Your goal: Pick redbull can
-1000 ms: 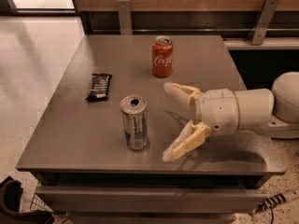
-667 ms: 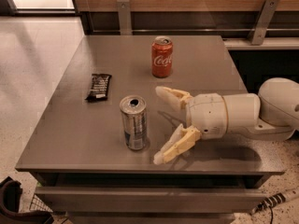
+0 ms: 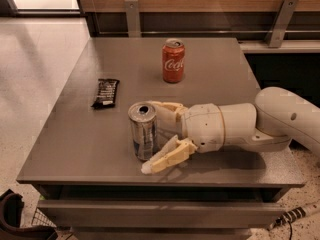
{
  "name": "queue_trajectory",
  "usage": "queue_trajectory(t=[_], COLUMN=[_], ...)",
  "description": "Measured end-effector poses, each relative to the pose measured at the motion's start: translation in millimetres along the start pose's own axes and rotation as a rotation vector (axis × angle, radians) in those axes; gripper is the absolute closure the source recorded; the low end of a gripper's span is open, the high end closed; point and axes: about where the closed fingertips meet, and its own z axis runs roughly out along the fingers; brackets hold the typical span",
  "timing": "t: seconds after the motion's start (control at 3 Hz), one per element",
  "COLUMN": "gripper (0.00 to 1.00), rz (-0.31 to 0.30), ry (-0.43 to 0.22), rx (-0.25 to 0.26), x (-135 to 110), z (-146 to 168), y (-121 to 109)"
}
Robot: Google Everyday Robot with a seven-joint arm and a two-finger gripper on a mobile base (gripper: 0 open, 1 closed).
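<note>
The redbull can [image 3: 143,131], tall, slim and silver with blue patches low on its side, stands upright near the front of the grey table [image 3: 80,149]. My gripper [image 3: 155,136] reaches in from the right and is open. One finger [image 3: 167,109] lies behind the can and the other finger [image 3: 167,157] lies in front of it, so the can stands at the mouth of the jaws. I cannot tell whether either finger touches the can.
A red Coca-Cola can [image 3: 173,61] stands upright at the back middle of the table. A dark snack bar [image 3: 106,93] lies to the left. The table's front edge runs just below the gripper. A wooden wall with metal brackets [image 3: 132,15] stands behind.
My gripper has moved left toward the redbull can, from a clear gap beside it to having its fingers on either side of it. The cans and bar have not moved.
</note>
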Motion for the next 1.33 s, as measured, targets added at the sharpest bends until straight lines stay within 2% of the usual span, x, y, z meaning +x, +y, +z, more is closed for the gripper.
queue_trajectory(t=[1.0,1.33], gripper=[0.86,1.00], rz=[-0.005,-0.006], ry=[0.003,0.004], rx=[-0.009,-0.013], x=[-2.7,-3.6], z=[4.4,6.2], y=[2.2,3.1])
